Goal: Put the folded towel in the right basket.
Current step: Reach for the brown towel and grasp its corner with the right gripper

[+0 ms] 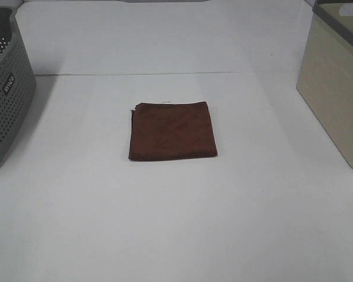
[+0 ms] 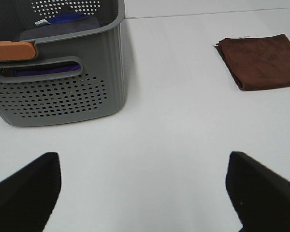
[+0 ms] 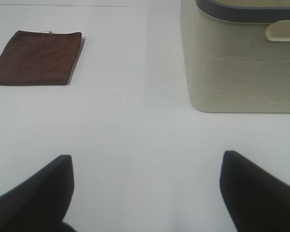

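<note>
Short of the beige right basket (image 1: pixel 335 100), the folded towel (image 1: pixel 172 130) could be unfolded if only top layers were pinched; left gripper (image 2: pixel 141 154) and right gripper (image 3: pixel 145 154) were seen open, empty.

I see the towel (image 1: pixel 172 131) is dark brown and the desk (image 1: pixel 165 235) is plain white. The left basket (image 1: pixel 9 111) is grey with a pattern of small holes; the right basket (image 1: pixel 335 106) is beige, dark grey on top.
</note>
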Robot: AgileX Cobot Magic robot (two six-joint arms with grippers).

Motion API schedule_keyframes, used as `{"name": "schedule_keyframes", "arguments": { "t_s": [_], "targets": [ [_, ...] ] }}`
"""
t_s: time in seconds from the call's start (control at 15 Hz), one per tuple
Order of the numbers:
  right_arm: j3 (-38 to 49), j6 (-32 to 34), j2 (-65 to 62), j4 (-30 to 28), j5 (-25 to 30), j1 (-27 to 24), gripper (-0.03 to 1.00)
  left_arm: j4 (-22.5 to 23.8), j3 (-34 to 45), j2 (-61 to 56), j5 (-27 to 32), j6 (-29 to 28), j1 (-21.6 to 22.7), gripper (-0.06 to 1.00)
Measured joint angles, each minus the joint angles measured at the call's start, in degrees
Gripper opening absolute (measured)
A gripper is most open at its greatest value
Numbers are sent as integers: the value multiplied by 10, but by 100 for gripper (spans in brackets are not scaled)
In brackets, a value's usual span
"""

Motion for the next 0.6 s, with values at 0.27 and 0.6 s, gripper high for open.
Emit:
{"name": "schedule_keyframes", "arguments": {
  "t_s": [0.27, 0.6],
  "targets": [
    [0, 0, 0, 0, 0, 0, 78, 0, 0, 0, 0, 0, 0, 88],
    [-1, 5, 17, 0, -1, 0, 77, 0, 0, 0, 0, 0, 0, 88]
  ]
}}
